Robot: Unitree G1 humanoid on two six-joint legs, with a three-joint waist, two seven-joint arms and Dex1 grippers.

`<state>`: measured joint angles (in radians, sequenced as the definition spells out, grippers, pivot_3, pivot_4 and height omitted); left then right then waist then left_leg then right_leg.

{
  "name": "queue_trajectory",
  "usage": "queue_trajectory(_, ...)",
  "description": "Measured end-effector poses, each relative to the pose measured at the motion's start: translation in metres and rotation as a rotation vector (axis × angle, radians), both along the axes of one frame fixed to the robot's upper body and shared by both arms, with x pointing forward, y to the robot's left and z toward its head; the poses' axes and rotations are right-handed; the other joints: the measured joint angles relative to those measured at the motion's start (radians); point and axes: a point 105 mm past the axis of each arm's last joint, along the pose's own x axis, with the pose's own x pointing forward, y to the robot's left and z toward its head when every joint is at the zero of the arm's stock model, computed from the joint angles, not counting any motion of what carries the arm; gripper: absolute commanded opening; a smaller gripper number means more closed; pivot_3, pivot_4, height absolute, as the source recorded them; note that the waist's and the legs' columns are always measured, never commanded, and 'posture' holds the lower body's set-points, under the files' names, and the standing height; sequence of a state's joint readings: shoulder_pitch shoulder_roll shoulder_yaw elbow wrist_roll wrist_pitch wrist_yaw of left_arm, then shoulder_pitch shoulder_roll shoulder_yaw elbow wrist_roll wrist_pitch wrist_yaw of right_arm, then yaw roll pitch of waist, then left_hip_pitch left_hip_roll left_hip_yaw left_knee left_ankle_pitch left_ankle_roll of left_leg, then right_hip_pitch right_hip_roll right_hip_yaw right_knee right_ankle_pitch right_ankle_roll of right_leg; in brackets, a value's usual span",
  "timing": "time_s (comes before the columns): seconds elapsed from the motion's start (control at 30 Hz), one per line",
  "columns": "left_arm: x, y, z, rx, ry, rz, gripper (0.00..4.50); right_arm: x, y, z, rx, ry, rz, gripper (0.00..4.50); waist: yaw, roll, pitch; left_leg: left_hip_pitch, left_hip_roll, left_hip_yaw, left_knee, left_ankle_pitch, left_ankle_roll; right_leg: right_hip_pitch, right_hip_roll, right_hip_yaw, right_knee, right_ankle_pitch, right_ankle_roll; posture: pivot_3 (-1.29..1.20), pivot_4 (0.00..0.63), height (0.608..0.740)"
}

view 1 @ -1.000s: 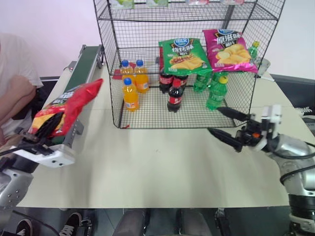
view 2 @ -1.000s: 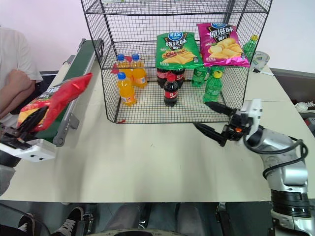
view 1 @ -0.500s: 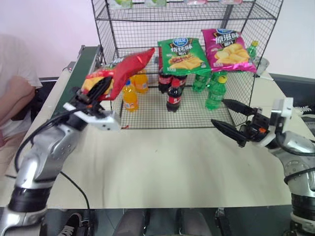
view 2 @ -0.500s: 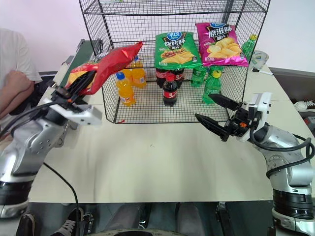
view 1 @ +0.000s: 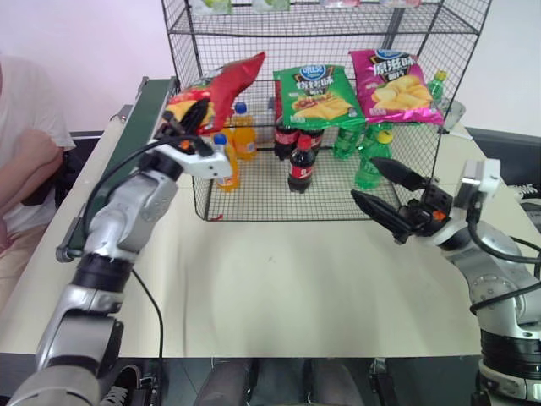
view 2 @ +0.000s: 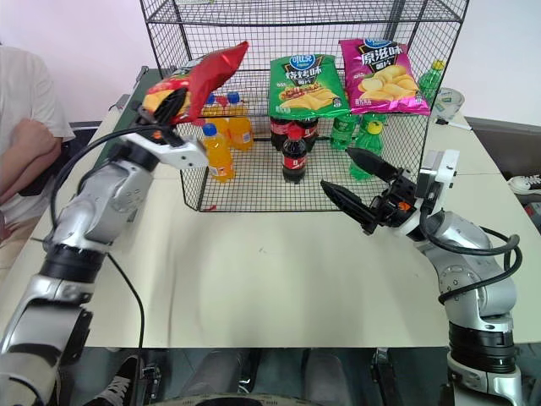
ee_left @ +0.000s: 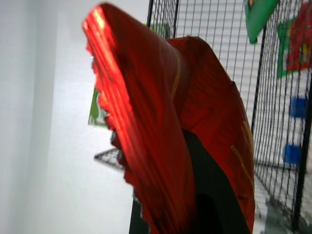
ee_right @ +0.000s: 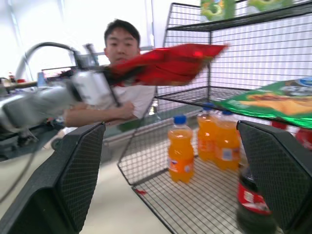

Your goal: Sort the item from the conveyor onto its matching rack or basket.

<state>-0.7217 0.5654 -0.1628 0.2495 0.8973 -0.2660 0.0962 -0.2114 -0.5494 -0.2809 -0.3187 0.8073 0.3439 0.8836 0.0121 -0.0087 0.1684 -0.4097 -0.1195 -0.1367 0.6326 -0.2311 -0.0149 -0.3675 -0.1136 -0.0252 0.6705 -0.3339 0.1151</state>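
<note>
Clamped shut on the lower edge of the red chip bag, my left tool holds it in the air at the left front corner of the black wire rack, beside the green chip bag on the middle tier. My right tool hangs wide open and empty over the worktop. I judge the bag light, puffy and slick; gripping the crimped seam spares the chips.

Left hand raised, clamped; right hand spread.
</note>
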Motion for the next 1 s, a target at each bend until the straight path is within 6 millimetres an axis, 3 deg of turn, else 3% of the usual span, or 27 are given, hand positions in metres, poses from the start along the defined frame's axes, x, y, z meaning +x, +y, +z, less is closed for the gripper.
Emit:
queue_trajectory(0.17, 0.029, -0.012, -0.015, -0.021, 0.049, 0.031, 0.02, 0.001, 0.001, 0.001, 0.007, -0.002, -0.008, 4.5, -0.004, -0.001, 0.0, -0.001, 0.0, 0.0, 0.0, 0.0, 0.0, -0.002, 0.0, -0.001, 0.002, 0.0, 0.0, 0.0, 0.15, 0.74)
queue_trajectory(0.43, 0.055, -0.033, 0.001, -0.067, 0.033, 0.058, 0.02, 0.001, 0.003, -0.003, -0.001, 0.01, -0.003, 4.5, -0.003, -0.001, 0.001, -0.002, -0.001, 0.0, 0.001, 0.0, 0.0, -0.003, 0.001, -0.001, 0.003, 0.0, 0.0, 0.0, 0.15, 0.74)
queue_trajectory(0.8, 0.069, -0.025, -0.009, -0.12, 0.081, 0.123, 0.02, 0.001, 0.001, -0.008, -0.018, 0.026, -0.015, 4.5, -0.009, -0.001, 0.001, -0.002, -0.001, 0.001, 0.001, 0.001, -0.001, -0.005, 0.0, -0.001, 0.006, 0.0, 0.001, 0.0, 0.15, 0.74)
queue_trajectory(0.9, 0.07, -0.024, -0.01, -0.156, 0.097, 0.11, 0.85, 0.001, 0.001, -0.008, -0.02, 0.025, -0.016, 4.5, -0.008, -0.001, 0.001, -0.002, -0.001, 0.001, 0.002, 0.001, -0.001, -0.005, 0.0, -0.001, 0.006, 0.0, 0.001, 0.0, 0.15, 0.74)
queue_trajectory(1.0, 0.069, -0.025, -0.01, -0.19, 0.111, 0.085, 2.31, 0.001, 0.001, -0.009, -0.026, 0.024, -0.019, 4.5, -0.008, -0.001, 0.001, -0.003, -0.001, 0.001, 0.002, 0.001, -0.001, -0.005, 0.0, 0.0, 0.007, 0.0, 0.001, 0.0, 0.15, 0.74)
